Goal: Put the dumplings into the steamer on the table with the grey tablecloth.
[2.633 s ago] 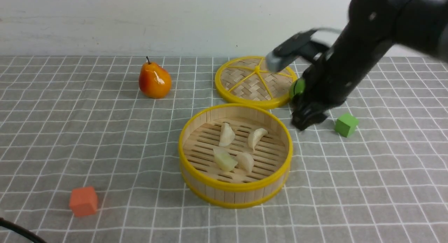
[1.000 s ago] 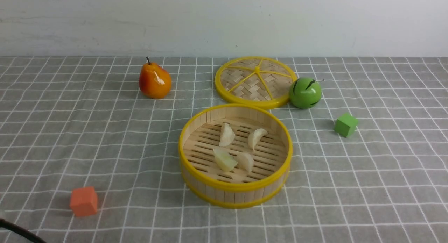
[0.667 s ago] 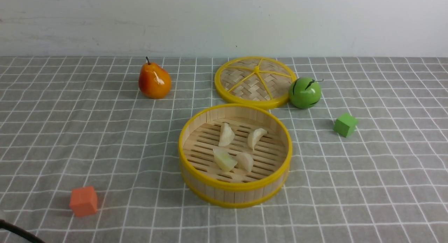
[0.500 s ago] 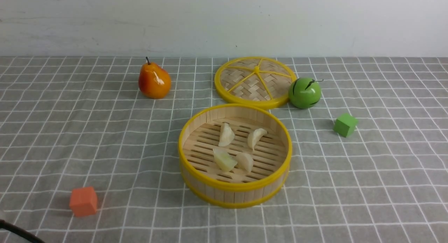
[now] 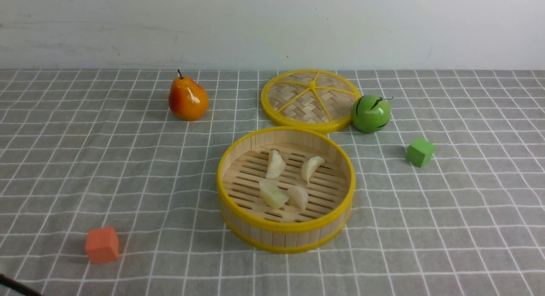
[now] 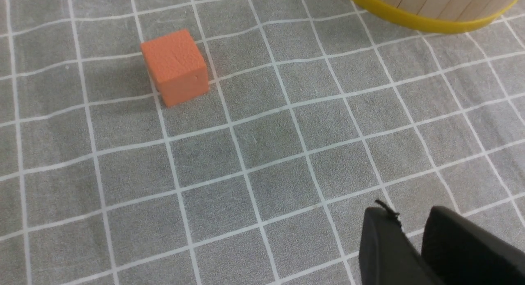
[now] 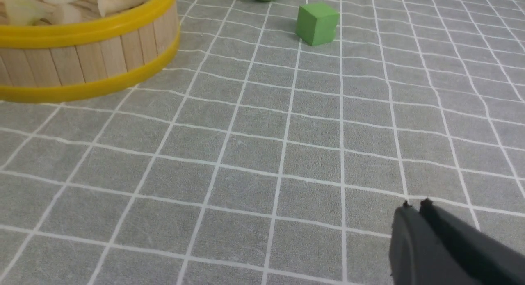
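four pale cream crescent dumplings (image 5: 287,181) are seen in the front view on the slatted floor of the round bamboo steamer with yellow rim bands (image 5: 286,228), set mid-table on the grey white-gridded tablecloth (image 5: 127,168); neither arm is shown there. only the wrist views show the black left gripper (image 6: 412,231), empty with a narrow gap between its jaws, near the orange cube (image 6: 175,66), and the black right gripper (image 7: 415,213), closed on nothing. the steamer is cut off in both wrist views.

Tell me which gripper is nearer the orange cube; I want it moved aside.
Left. The left gripper hangs over bare cloth a few grid squares from the orange cube; the right gripper sits to the right of the steamer, on its near side.
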`<state>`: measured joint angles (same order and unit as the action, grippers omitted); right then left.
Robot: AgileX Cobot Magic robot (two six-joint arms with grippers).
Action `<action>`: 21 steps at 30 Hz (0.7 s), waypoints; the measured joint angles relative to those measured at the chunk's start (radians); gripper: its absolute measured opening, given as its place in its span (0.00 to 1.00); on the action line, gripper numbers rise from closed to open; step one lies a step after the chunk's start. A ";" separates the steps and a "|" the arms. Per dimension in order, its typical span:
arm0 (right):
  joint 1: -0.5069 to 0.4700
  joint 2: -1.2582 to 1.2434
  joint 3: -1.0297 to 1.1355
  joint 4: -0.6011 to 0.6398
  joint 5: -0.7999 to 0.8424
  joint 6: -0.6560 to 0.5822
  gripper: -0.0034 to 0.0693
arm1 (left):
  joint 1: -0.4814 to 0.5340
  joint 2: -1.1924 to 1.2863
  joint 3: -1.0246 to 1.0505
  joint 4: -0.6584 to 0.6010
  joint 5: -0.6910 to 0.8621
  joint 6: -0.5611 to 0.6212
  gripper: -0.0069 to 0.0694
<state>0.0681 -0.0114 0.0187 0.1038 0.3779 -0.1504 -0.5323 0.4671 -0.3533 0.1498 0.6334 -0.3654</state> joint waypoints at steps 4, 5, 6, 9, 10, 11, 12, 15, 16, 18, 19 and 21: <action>0.000 0.000 0.000 -0.003 0.001 0.000 0.08 | 0.069 -0.190 0.124 0.064 -0.109 0.000 0.28; 0.000 0.000 0.000 -0.003 0.001 0.000 0.08 | 0.082 -0.220 0.140 0.066 -0.133 0.000 0.28; 0.000 0.000 0.000 -0.003 0.001 0.002 0.09 | 0.118 -0.272 0.161 0.070 -0.171 0.001 0.28; 0.000 0.000 0.000 -0.005 0.002 0.002 0.09 | 0.261 -0.425 0.247 0.059 -0.259 0.064 0.28; 0.000 0.000 0.000 -0.005 0.002 0.002 0.09 | 0.279 -0.432 0.252 0.054 -0.263 0.069 0.28; 0.000 0.000 0.000 -0.007 0.002 0.002 0.09 | 0.327 -0.465 0.290 0.034 -0.290 0.097 0.28; 0.000 0.000 0.000 -0.008 0.002 0.002 0.10 | 0.373 -0.475 0.330 0.002 -0.319 0.122 0.27; 0.000 0.000 0.000 -0.008 0.002 0.002 0.10 | 0.431 -0.477 0.375 -0.071 -0.340 0.140 0.19; 0.000 0.000 0.000 -0.008 0.002 0.002 0.10 | 0.440 -0.477 0.378 -0.099 -0.333 0.148 0.15; 0.000 0.000 0.000 -0.008 0.002 0.002 0.11 | 0.445 -0.477 0.380 -0.126 -0.312 0.159 0.09; 0.000 0.000 0.000 -0.008 0.002 0.002 0.11 | 0.446 -0.477 0.382 -0.150 -0.271 0.172 0.07; 0.000 0.000 0.000 -0.008 0.002 0.002 0.11 | 0.446 -0.477 0.383 -0.158 -0.250 0.174 0.07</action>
<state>0.0681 -0.0114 0.0187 0.0960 0.3799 -0.1482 -0.0863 -0.0096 0.0296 -0.0084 0.3833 -0.1909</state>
